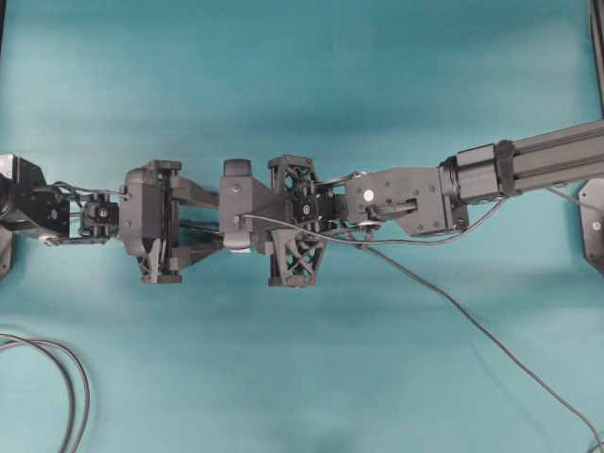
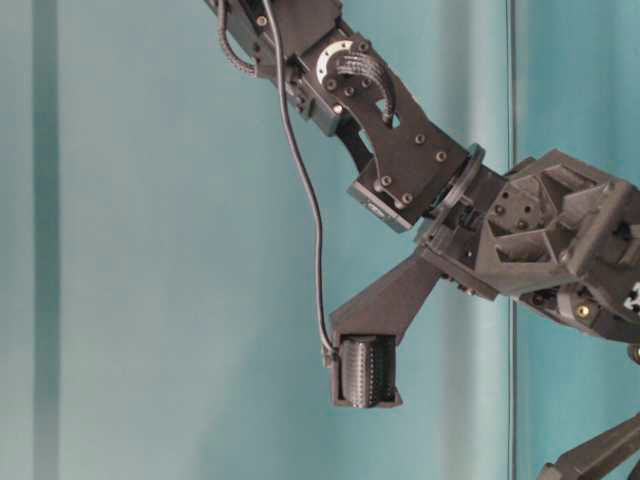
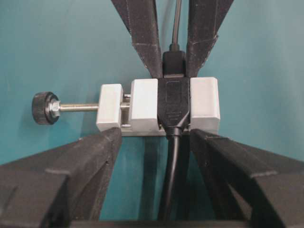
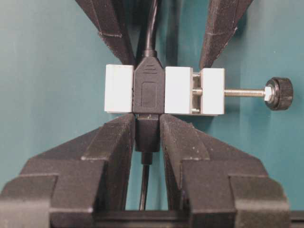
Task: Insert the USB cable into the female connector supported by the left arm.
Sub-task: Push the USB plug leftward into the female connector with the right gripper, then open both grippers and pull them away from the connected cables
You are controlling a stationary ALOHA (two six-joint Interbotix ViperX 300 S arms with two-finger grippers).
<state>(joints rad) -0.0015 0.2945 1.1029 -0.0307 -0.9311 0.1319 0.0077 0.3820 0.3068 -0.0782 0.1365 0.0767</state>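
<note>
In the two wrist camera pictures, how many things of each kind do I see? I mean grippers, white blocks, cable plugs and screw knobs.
Grippers: 2 (left gripper, right gripper)
White blocks: 1 (screw clamp)
Cable plugs: 1 (USB cable)
Screw knobs: 1 (round knob)
Total: 5

Both arms are being stretched toward each other over the middle, basically nose to nose. The left arm point(image 1: 142, 219) is being held level from the left edge, with its gripper point(image 3: 153, 135) being kept closed on the screw clamp point(image 3: 159, 105), fingers point(image 3: 85, 156) pressing up against the block's near edge. The right arm point(image 1: 491, 175) is being angled in from the right side, and its gripper point(image 4: 147, 130) is being squeezed tight around the USB cable point(image 4: 147, 135) plug.
</note>
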